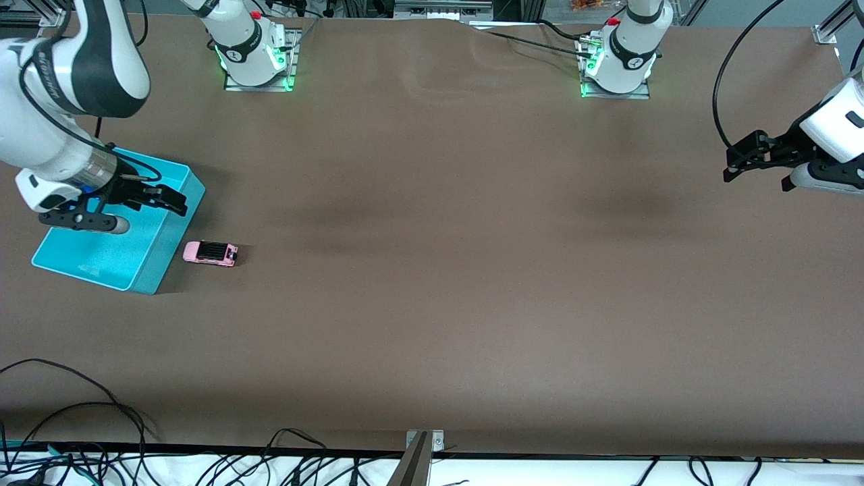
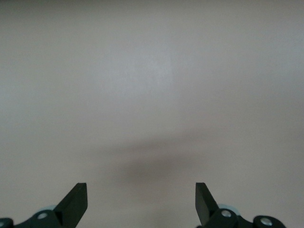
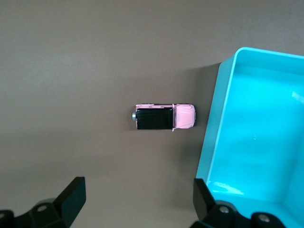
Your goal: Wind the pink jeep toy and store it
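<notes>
Front high; wrist cams down; jeep (image 1: 210, 253) shared.

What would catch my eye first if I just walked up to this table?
Probably the turquoise bin at the right arm's end of the brown table, with the tiny pink jeep toy just beside it. The right claw hangs open over the bin; the left claw waits open over the left arm's end of the table.
</notes>
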{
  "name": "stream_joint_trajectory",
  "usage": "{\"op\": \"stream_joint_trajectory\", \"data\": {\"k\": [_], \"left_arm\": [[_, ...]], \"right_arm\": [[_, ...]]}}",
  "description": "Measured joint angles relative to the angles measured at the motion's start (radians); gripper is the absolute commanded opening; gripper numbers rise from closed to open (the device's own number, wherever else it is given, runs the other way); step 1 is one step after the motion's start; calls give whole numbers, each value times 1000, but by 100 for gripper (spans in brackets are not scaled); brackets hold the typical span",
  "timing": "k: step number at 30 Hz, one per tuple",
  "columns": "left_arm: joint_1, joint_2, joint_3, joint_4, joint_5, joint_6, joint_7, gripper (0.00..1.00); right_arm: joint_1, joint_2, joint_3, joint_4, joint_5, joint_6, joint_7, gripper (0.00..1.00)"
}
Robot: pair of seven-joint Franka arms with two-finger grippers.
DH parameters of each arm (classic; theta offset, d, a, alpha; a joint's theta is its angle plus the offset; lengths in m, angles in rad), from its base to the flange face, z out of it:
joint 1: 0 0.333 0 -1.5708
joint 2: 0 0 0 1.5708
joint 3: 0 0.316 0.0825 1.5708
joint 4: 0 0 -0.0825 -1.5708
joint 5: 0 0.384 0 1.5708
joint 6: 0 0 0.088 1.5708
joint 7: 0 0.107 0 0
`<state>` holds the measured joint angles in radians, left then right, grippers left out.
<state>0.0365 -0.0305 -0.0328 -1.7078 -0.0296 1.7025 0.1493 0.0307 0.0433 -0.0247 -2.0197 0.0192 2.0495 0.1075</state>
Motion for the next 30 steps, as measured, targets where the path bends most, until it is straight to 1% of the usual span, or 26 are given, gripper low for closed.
{"op": "stream_joint_trajectory", "data": {"k": [10, 14, 17, 25, 30], "left_arm": [[0, 3, -9, 0, 0, 19, 0, 100], [0, 3, -9, 0, 0, 19, 0, 100], [0, 4, -9, 0, 0, 20, 0, 100], [0, 6, -9, 2, 0, 23, -15, 100], [0, 8, -9, 3, 0, 23, -24, 100]], "right_arm": [[0, 5, 0, -182, 0, 245, 0, 100], [0, 17, 0, -234, 0, 314, 0, 100], [0, 32, 0, -254, 0, 339, 1, 100], [0, 72, 0, -268, 0, 344, 21, 100], [0, 93, 0, -269, 0, 369, 168, 100]]}}
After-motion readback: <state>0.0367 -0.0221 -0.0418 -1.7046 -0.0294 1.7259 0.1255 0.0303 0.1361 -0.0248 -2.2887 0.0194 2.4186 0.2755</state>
